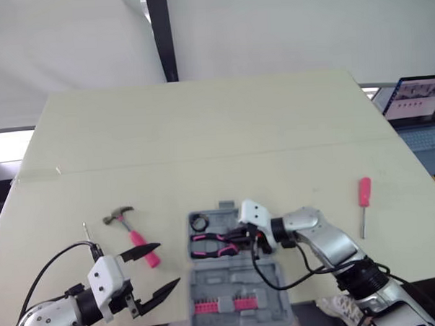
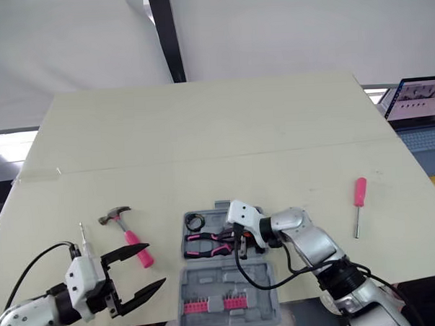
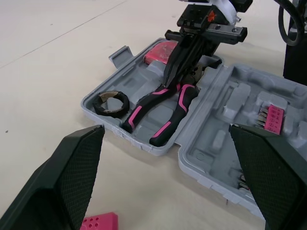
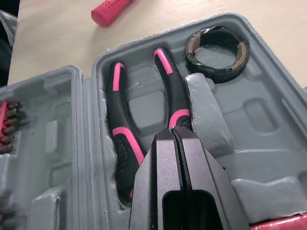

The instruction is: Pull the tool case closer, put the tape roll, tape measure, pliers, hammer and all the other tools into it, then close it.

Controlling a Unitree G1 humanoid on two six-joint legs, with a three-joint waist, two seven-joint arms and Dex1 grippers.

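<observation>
Well, my right jaws [image 4: 176, 134] are pressed together, tips down on the head of the pliers [image 4: 120, 136]. I cannot tell whether anything is nipped between them. The pliers lie in the open tool case [image 1: 237, 281] with their handles down in the moulded recess, and the tape roll [image 4: 213, 71] sits in the corner pocket just beside them. My left jaws [image 1: 168, 264] hang wide apart over the surface [image 1: 202, 135], near the pink grip of the hammer [image 1: 134, 233], which lies outside the case. A pink screwdriver [image 1: 364, 203] lies well apart on my right.

My worry is the pliers. They look as if they sit in their recess. If I lift away carelessly, I may drag them askew or flick the tape roll out. If they come unseated, the lid will probably not shut later. The lid half also lies at the near edge of the surface, so a downward press there could tip the case towards me. And if my left jaws come down off-centre on the hammer's grip, the heavy head may swing and slip free.
</observation>
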